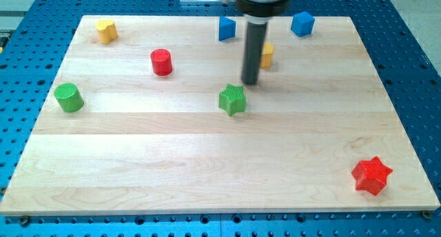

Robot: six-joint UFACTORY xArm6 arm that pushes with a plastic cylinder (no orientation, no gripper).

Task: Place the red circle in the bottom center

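Sitting right of target: my tip (250, 83) (bare rod, no jaws) is just behind green star (233, 99); red circle (161, 61) upper-left. Risk: direct sweep left clips the star, or an off-centre push sends the circle sideways.

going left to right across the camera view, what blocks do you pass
green cylinder → yellow block → red cylinder → blue block → green star → my tip → second yellow block → blue cube → red star
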